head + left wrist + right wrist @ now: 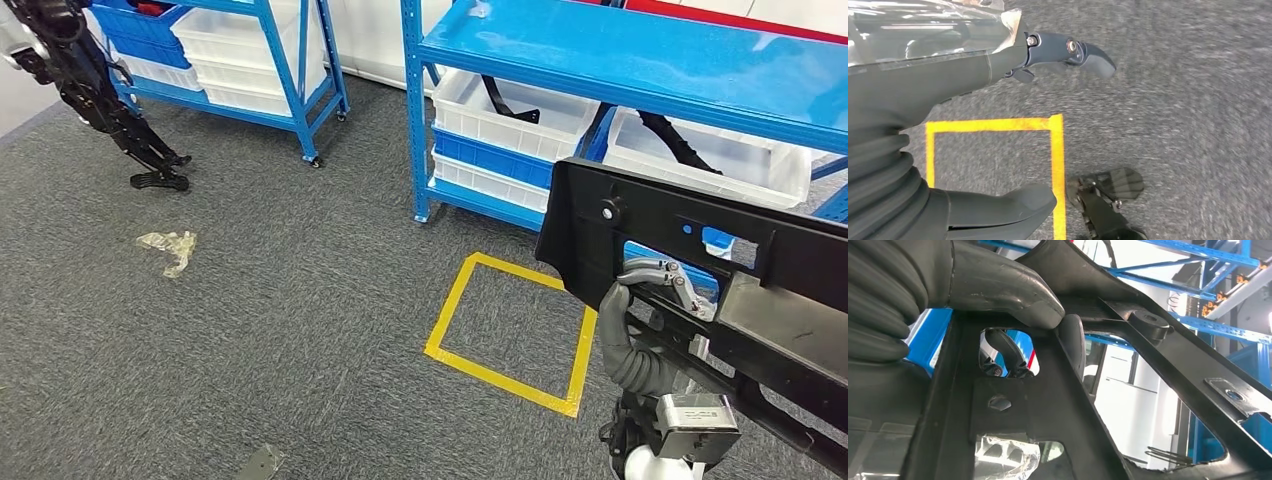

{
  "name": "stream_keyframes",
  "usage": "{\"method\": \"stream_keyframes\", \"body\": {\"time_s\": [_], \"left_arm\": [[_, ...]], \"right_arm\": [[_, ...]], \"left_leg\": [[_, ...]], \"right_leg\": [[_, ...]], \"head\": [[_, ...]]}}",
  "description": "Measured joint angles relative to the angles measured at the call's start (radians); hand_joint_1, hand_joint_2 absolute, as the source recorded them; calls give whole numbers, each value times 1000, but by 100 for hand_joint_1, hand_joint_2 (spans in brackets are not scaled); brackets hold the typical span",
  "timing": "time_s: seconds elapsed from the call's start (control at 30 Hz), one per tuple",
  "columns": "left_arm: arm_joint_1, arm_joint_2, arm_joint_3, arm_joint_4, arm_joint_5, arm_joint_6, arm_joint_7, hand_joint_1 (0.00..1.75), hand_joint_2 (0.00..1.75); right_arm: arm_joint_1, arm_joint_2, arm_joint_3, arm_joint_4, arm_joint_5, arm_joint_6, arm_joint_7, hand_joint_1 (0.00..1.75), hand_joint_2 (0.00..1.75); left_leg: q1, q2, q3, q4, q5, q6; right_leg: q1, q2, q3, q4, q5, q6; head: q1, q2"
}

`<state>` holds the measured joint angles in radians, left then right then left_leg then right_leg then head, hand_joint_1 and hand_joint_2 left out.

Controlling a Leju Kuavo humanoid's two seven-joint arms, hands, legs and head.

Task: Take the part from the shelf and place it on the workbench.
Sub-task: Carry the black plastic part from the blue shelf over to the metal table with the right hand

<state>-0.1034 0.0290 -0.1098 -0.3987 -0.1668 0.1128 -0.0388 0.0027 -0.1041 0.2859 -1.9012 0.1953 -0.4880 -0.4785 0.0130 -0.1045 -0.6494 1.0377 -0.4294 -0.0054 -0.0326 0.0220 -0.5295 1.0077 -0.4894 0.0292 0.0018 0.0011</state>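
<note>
The part (pixel 700 250) is a long black plastic panel with cut-outs, hanging in front of the blue shelf at the right of the head view. My right hand (pixel 645 300) comes up from below and its fingers (pixel 655 273) hook into a slot at the panel's near end. In the left wrist view my plastic-wrapped left hand is empty, high above the carpet. In the right wrist view my right hand (pixel 973 285) grips a bar of the part (pixel 1048 405), thumb over the top.
The blue shelf (pixel 620 50) holds white bins (pixel 510 110) on its lower level. A yellow tape square (pixel 510 330) marks the grey carpet below the part. A second blue rack (pixel 250 50) stands at the back left, a dark machine (pixel 110 110) beside it. A plastic scrap (pixel 170 247) lies on the floor.
</note>
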Motion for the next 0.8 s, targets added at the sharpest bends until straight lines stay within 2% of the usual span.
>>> {"method": "stream_keyframes", "body": {"time_s": [0.07,0.1,0.13,0.17,0.2,0.23,0.3,0.33,0.37,0.43,0.47,0.5,0.57,0.6,0.63,0.67,0.7,0.77,0.8], "left_arm": [[-7,2,4,-3,-12,-14,9,0,175],[-11,3,6,-4,-19,-22,13,0,175],[-14,3,7,-4,-25,-32,17,0,175],[-15,4,8,-4,-30,-41,20,0,175],[-16,5,8,-4,-34,-49,21,0,175],[-18,6,8,-4,-37,-54,22,0,175],[-26,10,8,-7,-41,-58,22,0,175],[-30,11,8,-8,-42,-59,21,0,175],[-33,12,8,-9,-42,-59,21,0,175],[-38,15,8,-10,-56,-72,30,0,175],[-43,17,7,-10,-69,-84,40,0,175],[-52,18,5,-10,-87,-101,55,0,175],[-83,18,-2,-11,-123,-135,89,0,175],[-100,19,-7,-11,-139,-152,104,0,175],[-115,19,-12,-11,-151,-168,115,0,175],[-126,21,-16,-10,-160,-182,121,0,175],[-135,22,-19,-10,-165,-193,125,0,175],[-148,25,-21,-10,-170,-204,125,0,175],[-154,27,-21,-9,-170,-206,123,0,175]], "right_arm": [[-2,-2,0,6,-8,-6,-9,175,175],[-3,-3,-1,10,-12,-9,-14,175,175],[-6,-3,-1,15,-16,-11,-17,175,175],[-9,-3,-1,21,-18,-13,-20,175,175],[-13,-3,0,26,-19,-13,-21,175,175],[-17,-3,0,30,-20,-14,-22,175,175],[-25,-3,0,35,-20,-15,-22,175,175],[-28,-4,-1,37,-20,-15,-22,175,175],[-32,-4,0,39,-20,-16,-23,175,175],[-34,-3,-1,41,-14,-28,-23,175,175],[-33,-3,-2,42,-8,-39,-22,175,175],[-27,-2,-6,40,-1,-53,-22,175,175],[-7,-2,-18,32,15,-74,-19,175,175],[5,-2,-25,28,21,-81,-16,175,175],[16,-2,-30,25,27,-84,-13,175,175],[24,-2,-34,23,32,-86,-10,175,175],[30,-2,-37,22,35,-87,-8,175,175],[34,-2,-43,19,39,-89,-5,175,175],[34,-2,-45,17,41,-89,-4,175,175]], "left_leg": [[-2,69,-53,112,-62,-6],[-1,88,-85,180,-93,-9],[0,97,-108,232,-110,-11],[0,101,-114,251,-110,-11],[0,105,-99,229,-93,-10],[-1,114,-65,172,-65,-7],[-8,160,12,38,-23,6],[-13,176,35,-2,-15,13],[-18,184,43,-19,-15,19],[-20,161,43,-24,-9,31],[-18,149,44,-29,-4,37],[-15,136,45,-34,1,44],[-11,106,42,-40,9,55],[-10,89,39,-40,12,58],[-10,73,37,-39,14,58],[-10,59,36,-39,15,57],[-9,45,35,-38,16,55],[-7,20,33,-32,17,49],[-7,10,30,-28,17,44]], "right_leg": [[4,-27,-1,-2,1,-12],[8,-42,-3,-2,1,-15],[11,-56,-4,-1,1,-17],[13,-70,-4,-1,1,-18],[14,-82,-4,-1,1,-18],[15,-94,-3,-1,0,-18],[22,-115,-1,0,-2,-16],[26,-125,-1,0,-4,-13],[30,-134,-1,0,-5,-9],[33,-150,1,-2,-7,-1],[31,-141,0,2,-11,3],[30,-117,-8,22,-24,5],[24,-54,-56,126,-73,2],[23,-36,-92,199,-101,0],[21,-29,-122,257,-119,1],[21,-26,-139,284,-122,7],[19,-24,-135,270,-108,16],[11,-5,-77,138,-47,37],[9,12,-48,74,-22,41]], "head": [[-9,0],[-13,0],[-13,0],[-13,0],[-14,0],[-14,0],[-14,0],[-13,0],[-12,0],[-9,0],[-9,0],[-9,0],[-3,0],[-1,0],[1,0],[2,0],[1,0],[2,0],[2,0]]}}
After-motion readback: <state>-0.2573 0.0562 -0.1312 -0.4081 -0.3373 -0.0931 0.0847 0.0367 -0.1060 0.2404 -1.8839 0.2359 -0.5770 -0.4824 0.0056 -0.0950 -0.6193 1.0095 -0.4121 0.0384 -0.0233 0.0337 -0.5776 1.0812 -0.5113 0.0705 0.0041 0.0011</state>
